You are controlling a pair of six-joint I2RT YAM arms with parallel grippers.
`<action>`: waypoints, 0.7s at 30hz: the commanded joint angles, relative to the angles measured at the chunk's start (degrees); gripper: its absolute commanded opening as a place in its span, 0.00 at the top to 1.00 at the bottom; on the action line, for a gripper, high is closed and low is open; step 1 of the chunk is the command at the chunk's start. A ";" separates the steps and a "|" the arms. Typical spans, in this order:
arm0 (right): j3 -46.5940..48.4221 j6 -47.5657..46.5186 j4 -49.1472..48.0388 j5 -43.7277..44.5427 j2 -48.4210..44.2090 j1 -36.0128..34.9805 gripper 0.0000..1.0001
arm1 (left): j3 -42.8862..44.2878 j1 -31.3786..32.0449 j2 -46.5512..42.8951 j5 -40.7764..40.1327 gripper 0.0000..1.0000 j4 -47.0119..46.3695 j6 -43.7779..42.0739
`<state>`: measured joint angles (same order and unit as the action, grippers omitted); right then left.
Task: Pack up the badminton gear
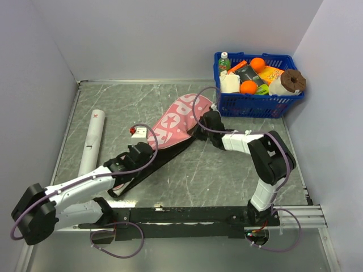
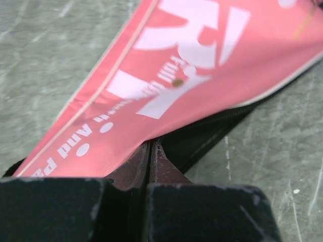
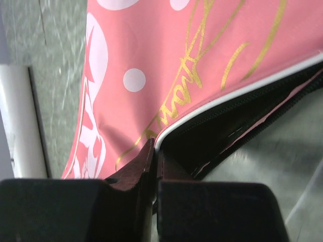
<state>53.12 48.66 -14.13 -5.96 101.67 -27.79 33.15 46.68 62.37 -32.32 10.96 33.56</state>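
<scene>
I hold the pink bag (image 1: 177,120) on the table (image 1: 227,175) with both arms: left gripper (image 2: 151,151) clenched on its top layer, right gripper (image 3: 155,145) clenched on the open zipper rim; the white tube (image 1: 92,141) lies to its left.

Blue plastic basket (image 1: 258,105) in the upper right of the frame, in the back corner. Inside it: oranges (image 1: 257,64), a white-capped green bottle (image 1: 224,61), a brown-ended paper roll (image 1: 292,82), an orange packet (image 1: 271,73) and a black pack (image 1: 248,73). Grey marbled table (image 1: 227,170), white walls (image 1: 170,34).
</scene>
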 commanded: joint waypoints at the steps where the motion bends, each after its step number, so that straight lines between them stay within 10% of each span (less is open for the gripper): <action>1: -6.26 1.69 2.70 -3.10 -7.87 -3.84 1.00 | 2.01 -1.41 -4.71 -7.41 0.99 0.55 1.59; 21: -21.32 3.98 19.93 15.45 -29.52 -3.06 1.00 | -2.21 4.39 2.31 9.98 0.99 -12.35 -2.27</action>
<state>30.85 55.79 1.72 7.99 71.37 -32.91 30.72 49.63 61.14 -23.27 7.29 33.56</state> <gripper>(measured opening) 0.029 0.021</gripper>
